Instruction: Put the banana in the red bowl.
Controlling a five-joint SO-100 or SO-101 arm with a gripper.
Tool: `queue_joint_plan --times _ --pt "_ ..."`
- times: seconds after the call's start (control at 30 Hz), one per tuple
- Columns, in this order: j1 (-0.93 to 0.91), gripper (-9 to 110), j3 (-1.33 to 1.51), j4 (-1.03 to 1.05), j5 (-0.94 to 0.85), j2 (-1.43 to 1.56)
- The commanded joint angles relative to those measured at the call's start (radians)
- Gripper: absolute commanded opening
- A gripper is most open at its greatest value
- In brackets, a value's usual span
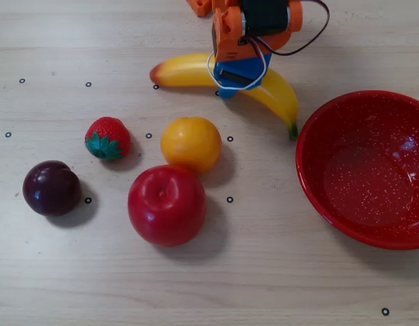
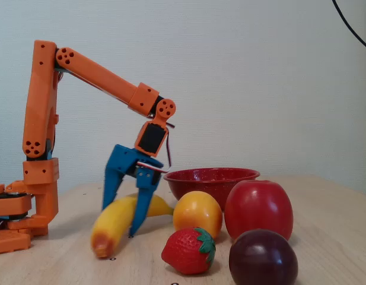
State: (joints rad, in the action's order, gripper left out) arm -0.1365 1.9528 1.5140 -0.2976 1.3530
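Observation:
The yellow banana (image 1: 184, 70) lies on the wooden table, its reddish tip to the left and its green stem end near the red bowl (image 1: 315, 183) in the overhead view. My blue gripper (image 1: 229, 80) is lowered over the banana's middle. In the fixed view the gripper (image 2: 119, 221) straddles the banana (image 2: 108, 230), with one finger behind it and one finger (image 2: 140, 208) in front reaching the table. The jaws stand spread and the banana rests on the table. The bowl (image 2: 197, 180) stands empty just beyond the banana.
An orange (image 1: 191, 144), a red apple (image 1: 167, 204), a strawberry (image 1: 107, 138) and a dark plum (image 1: 51, 187) sit in front of the banana, left of the bowl. The orange arm base (image 2: 22, 214) stands at the fixed view's left.

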Motion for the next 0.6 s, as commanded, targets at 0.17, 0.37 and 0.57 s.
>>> queue_joint_plan --times 0.17,0.37,0.57 --pt "0.04 0 -0.012 0.115 0.0 0.098" --pt "0.038 0 -0.051 0.179 -0.002 0.155" --pt "0.029 0 -0.091 0.245 -0.008 0.207"
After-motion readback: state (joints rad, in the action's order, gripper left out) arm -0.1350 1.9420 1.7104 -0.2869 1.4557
